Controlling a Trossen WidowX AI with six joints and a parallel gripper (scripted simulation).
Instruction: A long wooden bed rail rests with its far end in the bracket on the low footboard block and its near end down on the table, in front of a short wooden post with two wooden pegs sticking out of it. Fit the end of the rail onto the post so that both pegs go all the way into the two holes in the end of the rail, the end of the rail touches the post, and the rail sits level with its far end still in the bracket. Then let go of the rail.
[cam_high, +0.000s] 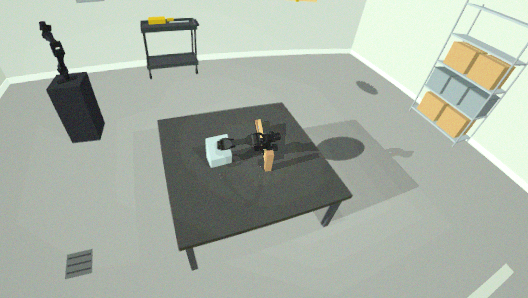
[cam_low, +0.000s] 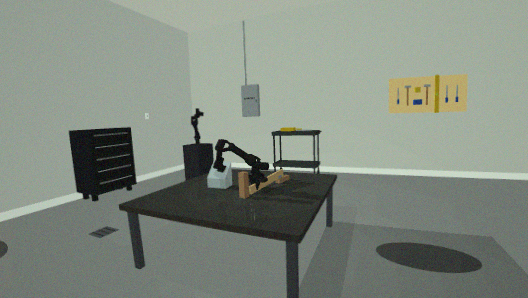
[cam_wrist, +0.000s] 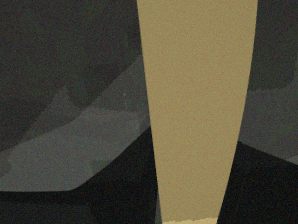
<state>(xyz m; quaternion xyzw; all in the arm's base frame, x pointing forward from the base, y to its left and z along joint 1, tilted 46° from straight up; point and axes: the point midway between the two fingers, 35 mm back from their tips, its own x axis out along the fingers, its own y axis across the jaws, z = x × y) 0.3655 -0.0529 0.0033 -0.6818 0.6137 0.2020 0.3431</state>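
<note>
The wooden rail (cam_high: 258, 126) (cam_low: 275, 176) (cam_wrist: 197, 100) runs away from the post, its far end at the low footboard block (cam_low: 285, 178). In the exterior view its near part is low, close behind the short wooden post (cam_high: 268, 161) (cam_low: 243, 185). My gripper (cam_low: 257, 185) (cam_wrist: 173, 132) is shut on the rail from above, between its ends and nearer the post; in the wrist view the dark fingers flank the rail. The pegs, the holes and any gap at the post are hidden or too small to tell. How the far end sits in the bracket cannot be made out.
The arm rises from a pale blue block (cam_high: 218, 152) (cam_low: 219, 179) on the dark table (cam_high: 225, 210) (cam_low: 200, 207), beside the rail. The arm reaches across to the rail. A cart, a shelf rack and a second arm on a black pedestal stand away from the table.
</note>
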